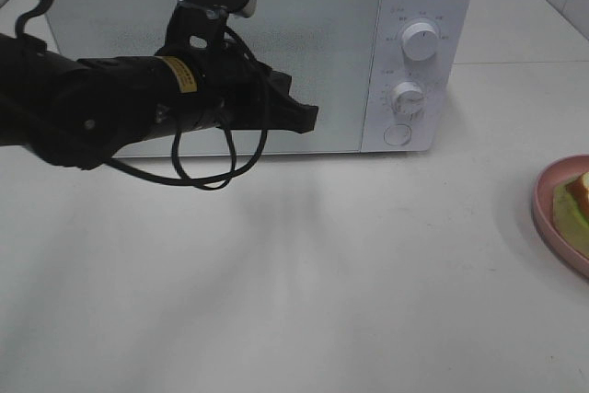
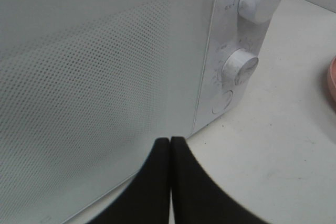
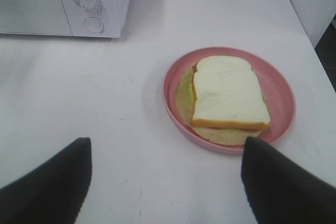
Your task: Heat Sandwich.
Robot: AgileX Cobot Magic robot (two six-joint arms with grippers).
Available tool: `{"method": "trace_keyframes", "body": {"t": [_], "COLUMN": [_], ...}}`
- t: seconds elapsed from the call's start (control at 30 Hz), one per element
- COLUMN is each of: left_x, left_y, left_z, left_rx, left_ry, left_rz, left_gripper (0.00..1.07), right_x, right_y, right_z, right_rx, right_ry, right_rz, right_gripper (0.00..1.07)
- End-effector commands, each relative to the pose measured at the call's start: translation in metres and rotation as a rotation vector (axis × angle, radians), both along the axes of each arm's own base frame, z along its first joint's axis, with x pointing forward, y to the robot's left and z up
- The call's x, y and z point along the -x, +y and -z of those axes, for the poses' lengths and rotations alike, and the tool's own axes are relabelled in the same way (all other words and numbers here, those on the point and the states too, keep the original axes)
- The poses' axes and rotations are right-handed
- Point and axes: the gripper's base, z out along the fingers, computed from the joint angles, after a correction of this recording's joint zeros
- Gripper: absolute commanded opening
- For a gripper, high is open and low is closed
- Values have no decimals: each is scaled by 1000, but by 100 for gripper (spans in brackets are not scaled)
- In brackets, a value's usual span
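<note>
High above the table (image 1: 304, 292), the left gripper (image 1: 308, 117) is hovering before the microwave (image 1: 405, 6) door. Up close, its fingers (image 2: 157, 182) are pressing together, holding nothing. Beneath the right gripper (image 3: 165, 177), jaws gaping empty, the sandwich (image 3: 227, 94) is lying on the pink plate (image 3: 281, 85).

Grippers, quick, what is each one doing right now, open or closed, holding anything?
Left gripper: closed, holding nothing, in front of the microwave door.
Right gripper: open, empty, near the sandwich on the pink plate.
</note>
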Motion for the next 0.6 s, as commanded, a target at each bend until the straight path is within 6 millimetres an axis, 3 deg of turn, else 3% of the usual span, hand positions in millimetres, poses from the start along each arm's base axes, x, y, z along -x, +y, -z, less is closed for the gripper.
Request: {"method": "trace_keyframes", "body": {"t": [0.03,0.1,0.13,0.17,0.23,0.27,0.3,0.6], "left_x": [12,17,17,22,27,27,31,52], "left_y": [9,13,13,16,19,19,21,51], "left_z": [-6,-5,-5,-4,-2,-2,-1,-3], "left_rx": [10,-18,-18,-61,-113,-113,-156,-403], "left_ry": [52,114,114,177,233,233,275,512], "left_rz": [-20,-25,-25,-19,-7,-7,4,24], "left_gripper": [3,22,22,52,84,84,101,98], "right_x": [4,4,4,4,4,4,4,4], "right_y": [0,0,0,0,0,0,0,0], "right_z": [0,0,0,0,0,0,0,0], "right_rx": [7,7,7,7,7,7,8,8], "right_ry": [-30,-30,-30,-30,-30,-30,-30,-30], "right_rz": [-3,-3,-3,-3,-3,-3,-4,-4], "right_gripper": [76,76,76,76,76,76,76,76]}}
